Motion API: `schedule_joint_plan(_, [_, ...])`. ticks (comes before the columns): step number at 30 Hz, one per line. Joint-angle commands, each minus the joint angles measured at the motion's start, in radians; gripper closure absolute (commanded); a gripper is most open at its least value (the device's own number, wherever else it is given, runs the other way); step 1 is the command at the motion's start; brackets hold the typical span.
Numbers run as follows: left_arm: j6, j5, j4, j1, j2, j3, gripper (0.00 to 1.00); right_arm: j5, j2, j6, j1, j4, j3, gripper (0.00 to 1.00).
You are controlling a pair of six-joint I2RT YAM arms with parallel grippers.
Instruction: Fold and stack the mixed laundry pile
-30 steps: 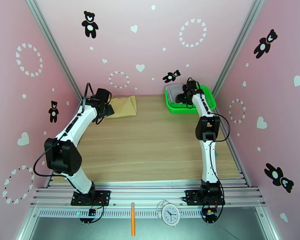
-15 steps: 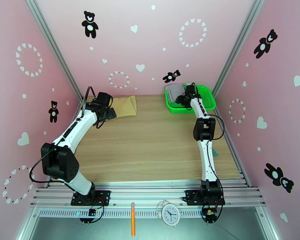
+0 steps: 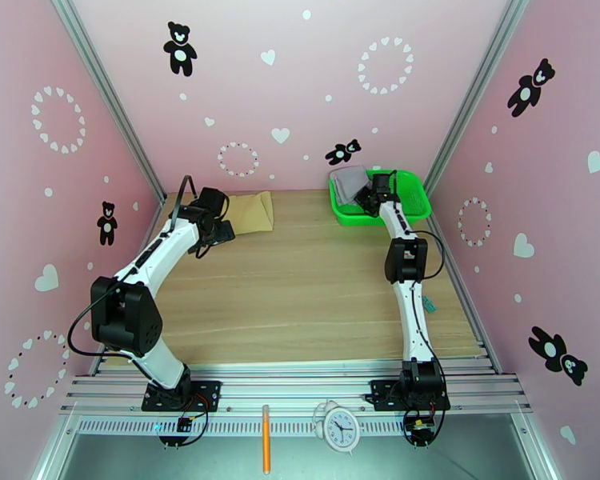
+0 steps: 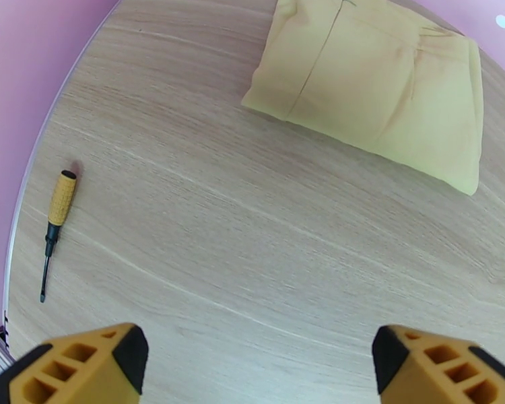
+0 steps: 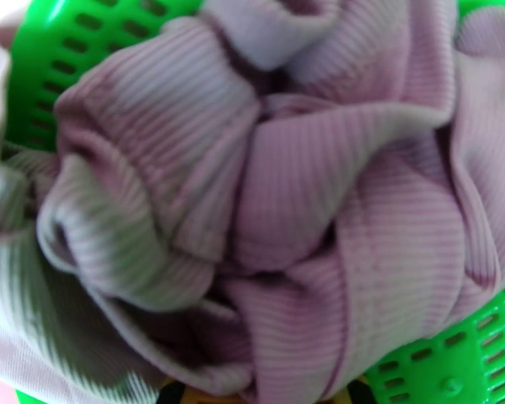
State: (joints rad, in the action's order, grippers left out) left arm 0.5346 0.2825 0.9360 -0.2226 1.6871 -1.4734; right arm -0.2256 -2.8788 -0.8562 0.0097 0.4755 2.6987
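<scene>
A folded tan-beige cloth [image 3: 250, 212] lies flat at the back left of the table, and it shows in the left wrist view [image 4: 380, 89] too. My left gripper [image 3: 220, 231] hovers just left of and nearer than it, open [image 4: 259, 372] over bare wood with nothing between its fingers. The pale grey-lilac garment [image 3: 348, 184] is bunched inside the green basket [image 3: 416, 194]. My right gripper [image 3: 368, 195] reaches down into it. In the right wrist view, ribbed folds of the garment [image 5: 266, 196] gather tightly toward the fingers, which are almost hidden at the bottom edge.
A small screwdriver with a yellow handle [image 4: 56, 227] lies on the table near the left wall. The basket's mesh wall [image 5: 64, 35] surrounds the garment. On the metal rail in front of the arms sit a white clock [image 3: 338, 428] and an orange pen [image 3: 266, 450].
My right arm has stretched further into the basket and its gripper has shut on the garment. The left gripper has shifted slightly along the near edge of the tan cloth.
</scene>
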Motion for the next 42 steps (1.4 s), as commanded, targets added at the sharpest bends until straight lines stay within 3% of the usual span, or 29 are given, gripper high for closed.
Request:
schedule_joint_plan(1, [-0.011,-0.02,-0.023,0.0,-0.005,0.025,0.07,-0.051,0.005,0.022,0.007,-0.033,0.009,1.0])
schedule_joint_plan(22, [-0.015,-0.006,-0.085,0.0,-0.25,0.082,0.2,-0.045,0.82,0.339,0.071,-0.03,-0.089,1.0])
schedule_joint_plan(32, [0.005,-0.022,-0.048,0.0,-0.391,0.114,0.2,-0.286,1.078,0.334,0.097,0.177,-0.1,1.0])
schedule_joint_plan(36, [0.007,-0.017,-0.014,0.0,-0.445,0.12,0.21,-0.349,1.173,0.345,0.17,0.229,-0.268,1.0])
schedule_joint_plan(42, [0.007,-0.011,0.05,0.0,-0.506,0.115,0.2,-0.272,1.311,0.36,0.366,0.159,-0.655,1.0])
